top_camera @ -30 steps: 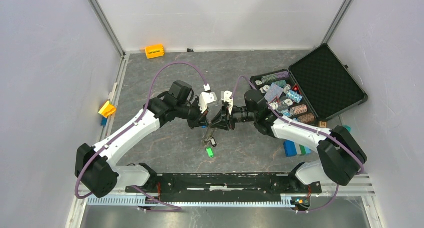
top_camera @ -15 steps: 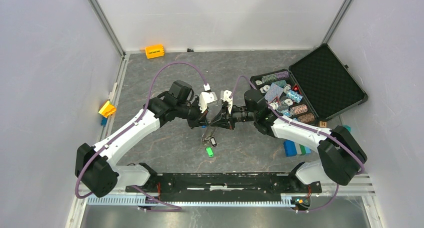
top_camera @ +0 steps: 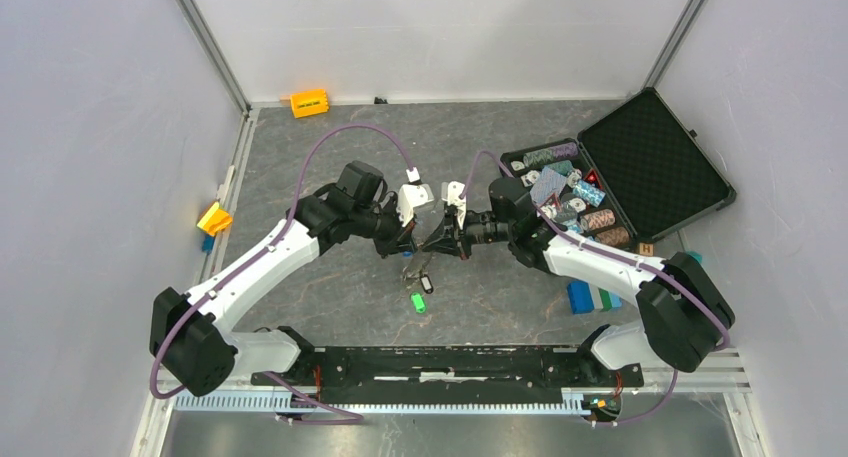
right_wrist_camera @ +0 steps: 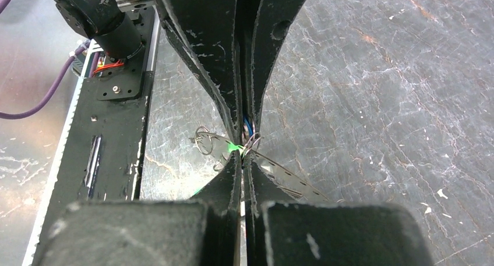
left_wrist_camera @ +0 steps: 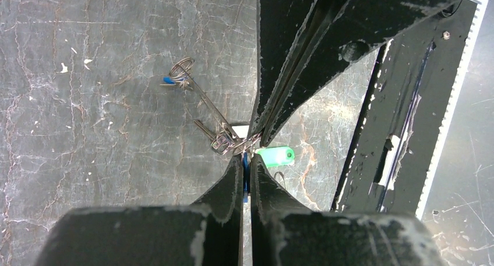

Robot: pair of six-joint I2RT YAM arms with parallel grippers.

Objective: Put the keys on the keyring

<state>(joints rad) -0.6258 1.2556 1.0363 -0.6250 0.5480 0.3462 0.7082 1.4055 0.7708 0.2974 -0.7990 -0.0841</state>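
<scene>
Because both pairs of fingers meet tip against tip above the middle of the tabletop (left_wrist_camera: 87, 103), there is very little room for a mistake. The left fingers (left_wrist_camera: 230, 190) are pressed together, and a blue piece (left_wrist_camera: 245, 176), probably the tag of a key, shows in the slit between them. The right fingers (right_wrist_camera: 228, 181) are pressed together as well, right at a fine wire loop (right_wrist_camera: 251, 141); I cannot tell whether they really hold it or only touch it. The keyring (left_wrist_camera: 207, 106) hangs at this meeting point, seen almost from its edge, with a small bunch of keys (left_wrist_camera: 218, 142) close to the tips. One key with a green tag (left_wrist_camera: 275, 155) seems to hang in the air below, with the bunch, but I judge the task is not finished.

The main danger is slipping. The wire is thin and smooth, and if one arm pulls or turns a little too much, it can slide out of the grip and the whole bunch would fall. A second danger is that the two pairs of fingers push against each other, because they are so close, and bend the ring or lose the key. The hanging keys may also swing and hide the opening of the ring.
</scene>
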